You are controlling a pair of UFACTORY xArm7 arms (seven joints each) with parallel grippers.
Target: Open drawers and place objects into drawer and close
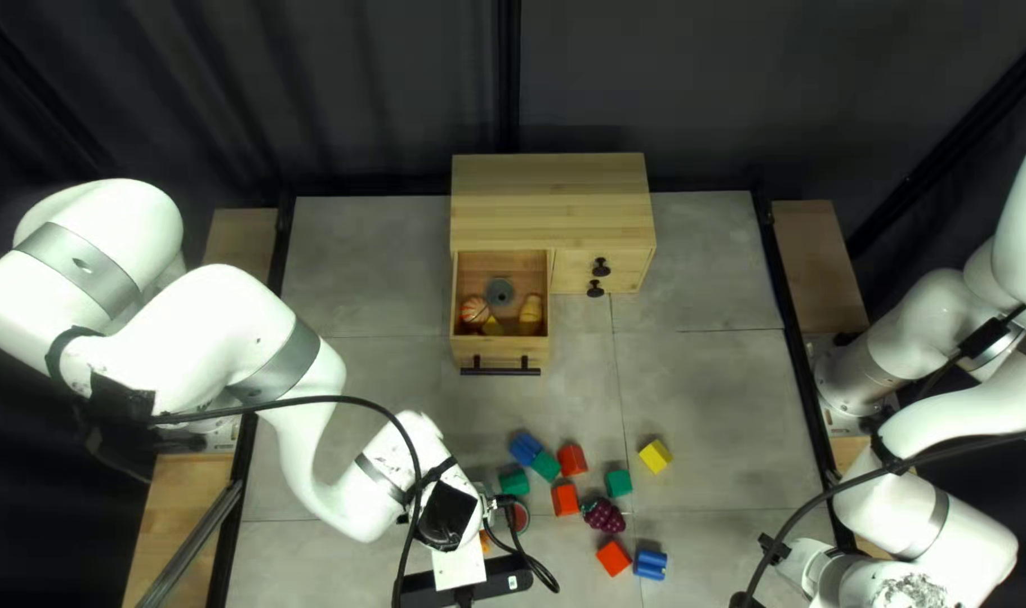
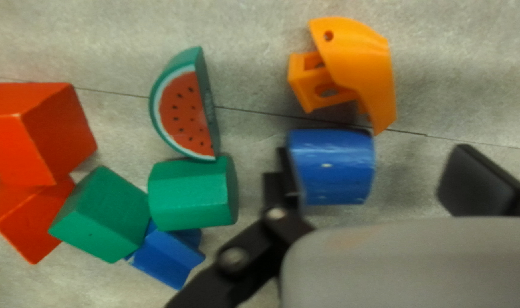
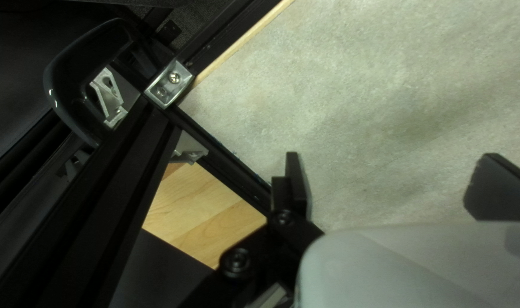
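Observation:
In the top left view, the wooden cabinet (image 1: pixel 549 203) has its left drawer (image 1: pixel 502 352) pulled out, holding several toy pieces; the small drawers (image 1: pixel 574 270) beside it are closed. My left gripper (image 1: pixel 450 520) is at the bottom, its fingers hidden. In the left wrist view that gripper (image 2: pixel 380 179) stands open above a blue block (image 2: pixel 333 166), which lies close to one finger. An orange piece (image 2: pixel 365 63) lies just ahead; a watermelon slice (image 2: pixel 186 111) and green block (image 2: pixel 194 194) lie beside it. My right gripper (image 3: pixel 394 188) is open, holding nothing.
Loose red (image 1: pixel 572 459), yellow (image 1: pixel 655 455) and blue (image 1: pixel 650 564) blocks lie with a purple grape toy (image 1: pixel 604 516) in front of the cabinet. A black frame rail (image 3: pixel 220 151) and black handle (image 3: pixel 66 74) flank my right gripper. Cables (image 1: pixel 367 405) hang around both arms.

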